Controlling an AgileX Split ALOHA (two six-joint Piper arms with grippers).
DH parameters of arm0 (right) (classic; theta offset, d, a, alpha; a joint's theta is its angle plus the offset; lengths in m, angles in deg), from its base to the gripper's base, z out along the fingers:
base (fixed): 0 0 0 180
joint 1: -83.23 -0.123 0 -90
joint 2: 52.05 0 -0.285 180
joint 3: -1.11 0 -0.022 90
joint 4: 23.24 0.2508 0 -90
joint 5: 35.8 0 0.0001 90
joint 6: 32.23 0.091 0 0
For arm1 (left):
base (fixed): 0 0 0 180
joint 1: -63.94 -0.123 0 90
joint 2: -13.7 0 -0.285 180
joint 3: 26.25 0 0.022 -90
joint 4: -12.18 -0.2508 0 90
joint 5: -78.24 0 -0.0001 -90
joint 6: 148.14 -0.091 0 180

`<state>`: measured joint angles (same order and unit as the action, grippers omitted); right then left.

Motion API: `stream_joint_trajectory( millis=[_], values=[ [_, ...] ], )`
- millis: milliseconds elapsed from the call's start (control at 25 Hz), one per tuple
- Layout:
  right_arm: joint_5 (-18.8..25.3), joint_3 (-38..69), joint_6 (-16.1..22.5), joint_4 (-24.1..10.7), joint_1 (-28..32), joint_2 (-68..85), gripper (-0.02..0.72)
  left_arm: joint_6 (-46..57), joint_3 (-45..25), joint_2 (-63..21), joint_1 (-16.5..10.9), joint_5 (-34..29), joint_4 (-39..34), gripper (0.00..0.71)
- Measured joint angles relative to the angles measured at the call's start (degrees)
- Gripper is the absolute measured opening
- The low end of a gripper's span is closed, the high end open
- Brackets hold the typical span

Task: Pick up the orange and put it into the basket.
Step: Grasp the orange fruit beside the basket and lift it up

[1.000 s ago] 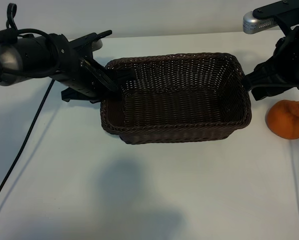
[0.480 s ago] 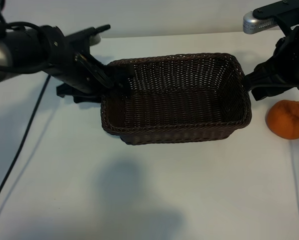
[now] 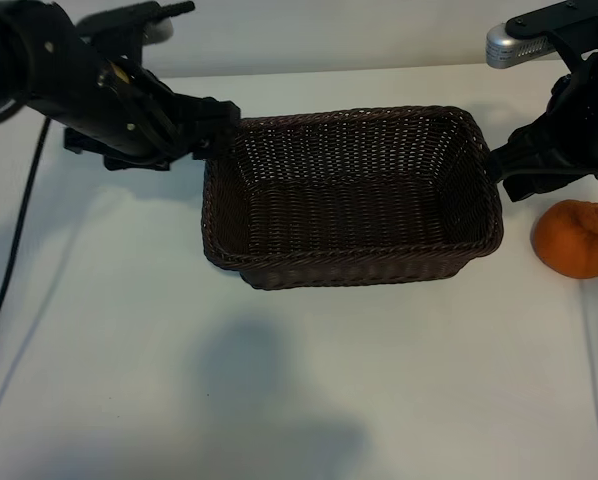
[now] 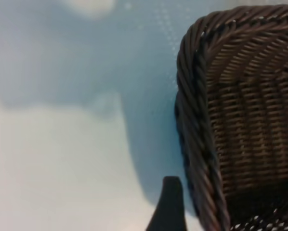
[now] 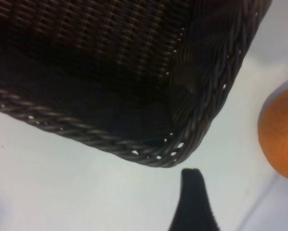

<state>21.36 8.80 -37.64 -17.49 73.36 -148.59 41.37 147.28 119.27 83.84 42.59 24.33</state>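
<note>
The orange (image 3: 576, 238) lies on the white table to the right of the basket (image 3: 359, 272), apart from it; its edge also shows in the right wrist view (image 5: 281, 132). The dark woven basket stands empty mid-table. My left gripper (image 3: 215, 128) hangs open just outside the basket's far-left corner and holds nothing; one finger (image 4: 170, 204) shows beside the braided rim (image 4: 194, 120). My right gripper (image 3: 497, 170) stands open at the basket's right end, up-left of the orange, with one finger (image 5: 194, 195) between the basket corner (image 5: 202, 96) and the fruit.
A black cable (image 3: 14, 250) trails from the left arm down the table's left side. A silver part of the right arm (image 3: 509, 45) sits at the back right. Bare white table (image 3: 279, 400) lies in front of the basket.
My left gripper has let go of the basket's left rim, opened, and drawn back up and to the left. The basket, the orange and the right arm have stayed put.
</note>
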Motion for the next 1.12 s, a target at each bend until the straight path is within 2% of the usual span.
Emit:
stream_joint_trajectory(
  millis=[200, 520, 680, 840, 1120],
  values=[
    [0.0, 0.0, 0.0, 0.0, 0.0, 0.0, 0.495, 1.4, 5.2, -0.4, 0.0, -8.1, -4.9, 0.626],
    [0.4, 0.0, 0.0, 0.0, 0.0, 0.0, 0.495, 4.8, 12.2, -0.4, 0.0, -17.0, -17.0, 0.596],
    [0.5, 0.0, 0.0, 0.0, 0.0, 0.0, 0.495, 2.5, 13.9, -1.5, -1.5, -19.9, -18.5, 0.596],
    [0.7, 0.0, 0.0, 0.0, 0.0, 0.0, 0.495, -0.4, 14.2, -5.0, -6.8, -20.9, -16.0, 0.596],
    [0.8, 0.0, 0.0, 0.0, 0.0, 0.0, 0.495, -8.0, 14.4, -13.5, -22.8, -25.6, -15.0, 0.595]
  ],
)
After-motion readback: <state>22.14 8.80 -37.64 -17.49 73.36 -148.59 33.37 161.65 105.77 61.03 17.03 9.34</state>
